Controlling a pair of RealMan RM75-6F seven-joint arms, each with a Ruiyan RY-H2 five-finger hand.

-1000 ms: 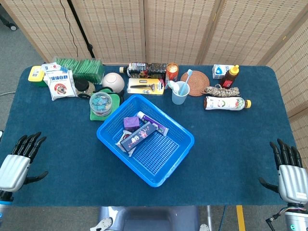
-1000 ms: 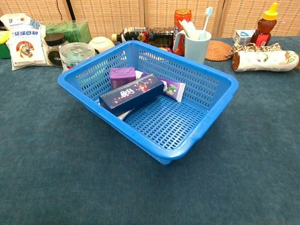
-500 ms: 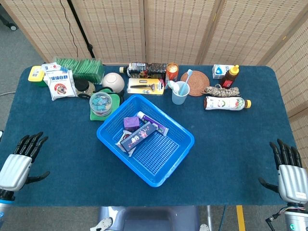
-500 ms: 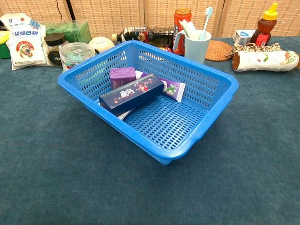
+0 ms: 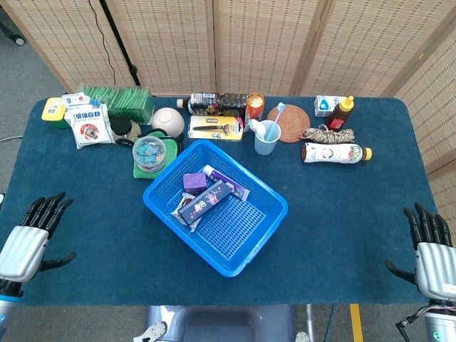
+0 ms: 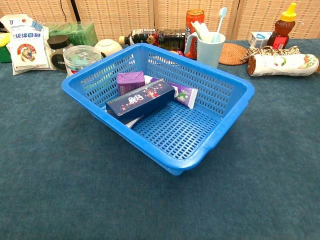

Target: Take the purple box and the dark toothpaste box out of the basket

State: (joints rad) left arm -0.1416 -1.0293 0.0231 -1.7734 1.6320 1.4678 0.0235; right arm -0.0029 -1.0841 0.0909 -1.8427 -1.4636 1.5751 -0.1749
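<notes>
Left hand [image 5: 25, 242] hovers spread and empty at my near table corner; up and rightward the basket [image 5: 251, 235] holds the purple box [image 5: 193, 181] touching the dark box [image 5: 205, 201], long axis diagonal. My right hand [image 5: 432, 256], spread, is farther off.

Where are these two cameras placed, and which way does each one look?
Head view: high above the near table edge, looking steeply down on the whole table; the left hand and right hand show at the bottom corners, fingers spread, holding nothing.
Chest view: lower and closer, looking forward and slightly down across the table; none of the robot's body shows.
Shared: the blue basket with the purple box and dark toothpaste box inside, plus the back-row clutter.
</notes>
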